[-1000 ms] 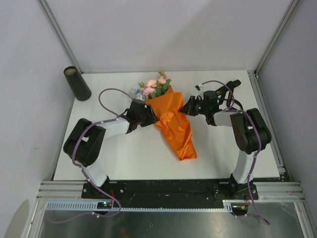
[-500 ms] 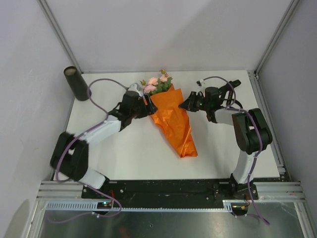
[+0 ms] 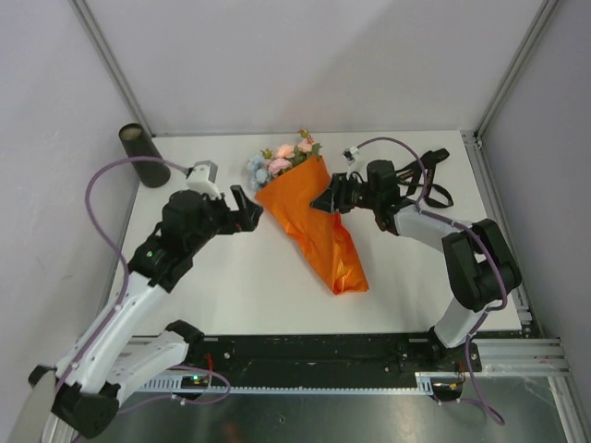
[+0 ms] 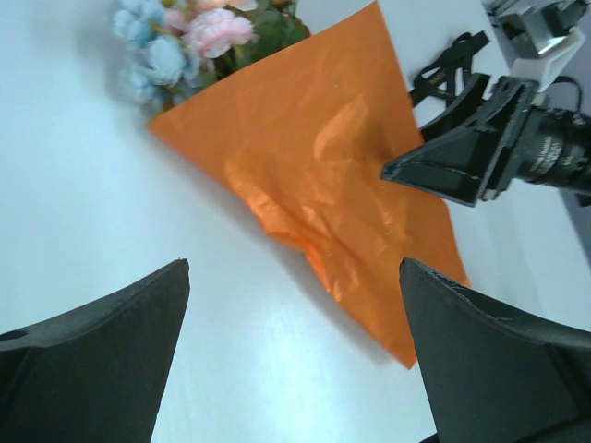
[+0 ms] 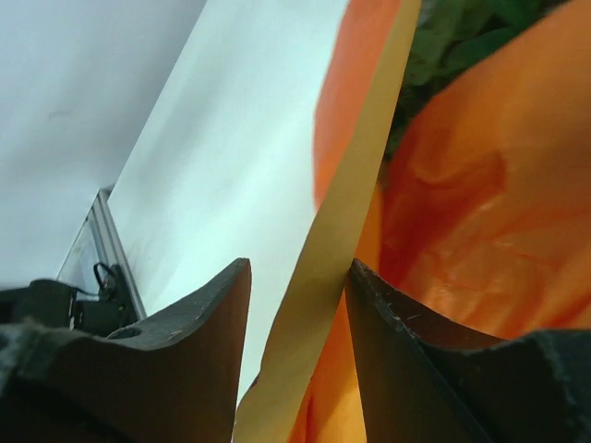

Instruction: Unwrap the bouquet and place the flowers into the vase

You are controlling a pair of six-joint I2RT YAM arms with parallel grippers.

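The bouquet [image 3: 317, 221] lies mid-table, an orange paper cone [image 4: 323, 175] with its tip toward me. Pink and pale blue flowers [image 3: 282, 161] [image 4: 185, 46] poke out of its far end. My left gripper [image 3: 246, 209] [image 4: 295, 263] hangs open wide just left of the paper, with only bare table between its fingers. My right gripper [image 3: 319, 200] [image 5: 298, 263] is at the paper's right edge. Its jaws are open. The paper's pale edge [image 5: 342, 212] runs between them and touches only the right finger. The dark vase [image 3: 143, 155] stands at the far left corner.
A loose black ribbon [image 3: 436, 180] [image 4: 443, 78] lies on the table behind my right arm. Grey walls close in the white table [image 3: 231, 286] on three sides, and a metal rail runs along its near edge.
My left gripper drew back left off the paper, rose and opened wide. My right gripper slid left to the paper's edge and opened. The cone's far end has spread wider.
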